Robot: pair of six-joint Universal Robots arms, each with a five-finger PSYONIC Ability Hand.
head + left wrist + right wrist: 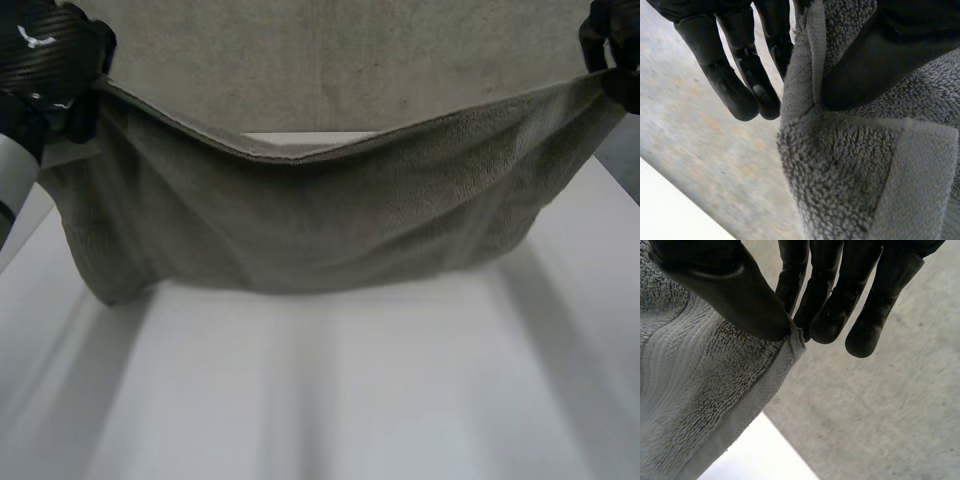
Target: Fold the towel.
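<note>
Towel [330, 210], grey looped terry, sagging curve

towel [330, 215] sagging between left robot hand [50, 55], right robot hand [612, 50]

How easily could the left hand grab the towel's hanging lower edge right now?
Probably not without letting go: the left hand is pinching an upper corner of the towel, and the right hand pinches the other.

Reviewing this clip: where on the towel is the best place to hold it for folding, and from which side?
At its two top corners, on the flat hem, each pinched from its own outer side. The towel hangs wide and sags in the middle, so corner holds keep it spread. The left hand and right hand pinch there now, thumb against fingers.
</note>
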